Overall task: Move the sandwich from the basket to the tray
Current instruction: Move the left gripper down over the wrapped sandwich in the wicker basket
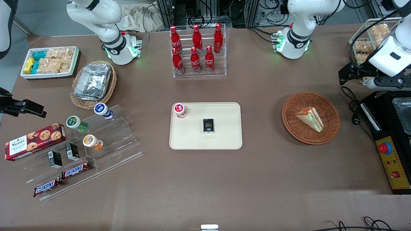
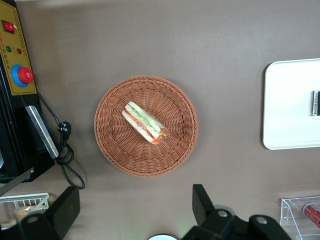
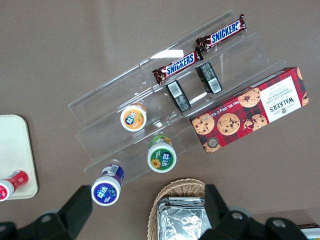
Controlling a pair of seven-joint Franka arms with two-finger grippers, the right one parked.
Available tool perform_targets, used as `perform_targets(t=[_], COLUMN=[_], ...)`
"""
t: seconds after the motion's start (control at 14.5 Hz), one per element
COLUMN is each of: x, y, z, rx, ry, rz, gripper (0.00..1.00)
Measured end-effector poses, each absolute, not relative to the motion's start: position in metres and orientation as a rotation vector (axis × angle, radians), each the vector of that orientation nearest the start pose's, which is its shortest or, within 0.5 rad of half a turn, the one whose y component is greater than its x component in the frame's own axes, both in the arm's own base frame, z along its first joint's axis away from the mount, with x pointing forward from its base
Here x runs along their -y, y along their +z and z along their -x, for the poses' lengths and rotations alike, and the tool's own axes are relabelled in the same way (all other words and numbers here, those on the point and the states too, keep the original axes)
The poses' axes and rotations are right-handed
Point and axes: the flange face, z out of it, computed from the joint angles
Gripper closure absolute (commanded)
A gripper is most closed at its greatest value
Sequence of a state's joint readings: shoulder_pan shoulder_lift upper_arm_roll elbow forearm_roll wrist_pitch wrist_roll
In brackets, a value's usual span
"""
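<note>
Spread wide, the gripper (image 2: 135,210) is held high above the table (image 1: 263,179), over the edge of the basket (image 2: 112,145) farther from the front camera, with nothing between its fingers (image 2: 202,200). The sandwich (image 1: 310,118) is seen lying on its side in the basket, roughly in the middle, filling edge turned up. The tray (image 1: 224,138) is set well apart from the basket, toward the parked arm's end; a red-capped bottle (image 1: 179,110) and a small black box (image 1: 208,125) are carried on it.
</note>
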State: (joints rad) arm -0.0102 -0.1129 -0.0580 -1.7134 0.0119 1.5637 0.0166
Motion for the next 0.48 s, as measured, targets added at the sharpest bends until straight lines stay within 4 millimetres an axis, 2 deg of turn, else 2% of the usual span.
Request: perform_targets(t=[0.34, 0.48], x=[0.03, 0.028], y=[0.611, 0.595], z=[-0.529, -0.534], rx=[-0.086, 0.144], ry=[0.074, 0.124], rz=[3.122, 3.111], gripper=[0.0, 0.0])
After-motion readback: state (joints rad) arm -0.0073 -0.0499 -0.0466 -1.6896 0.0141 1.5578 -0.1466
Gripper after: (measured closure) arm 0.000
